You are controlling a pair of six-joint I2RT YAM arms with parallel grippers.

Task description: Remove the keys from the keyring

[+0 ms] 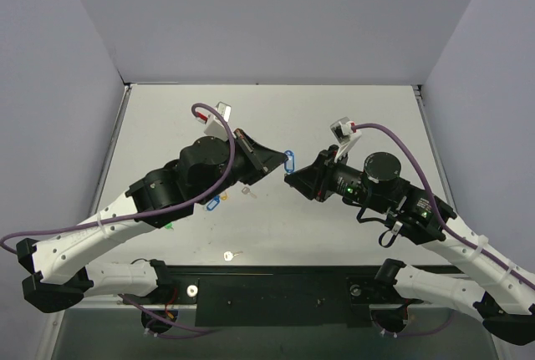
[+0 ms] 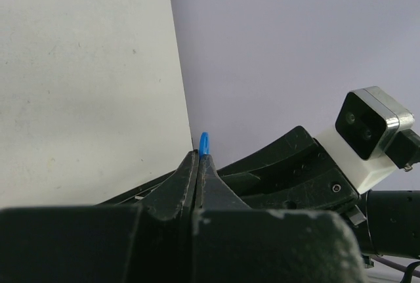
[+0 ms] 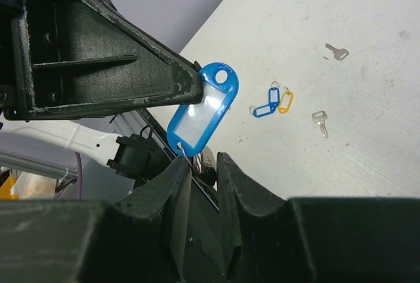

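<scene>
The left gripper is pressed together on the upper edge of the bright-blue oblong plastic key tag, the one with a pale label window. It holds the tag in the air over the middle of the white tabletop. Held this way, the thin metal ring and what looks like the small plain silver key dangle at the tag's six o'clock, clear of the surface and within reach of the other arm. The right gripper sits just below, its jaws a narrow gap apart on either side of that dangling metal; I cannot tell whether they pinch it. The plan seems to be one arm anchoring and one pulling. At the tag's eight o'clock, smaller blue and orange tags and a pale-headed key lie on the table, well apart.
</scene>
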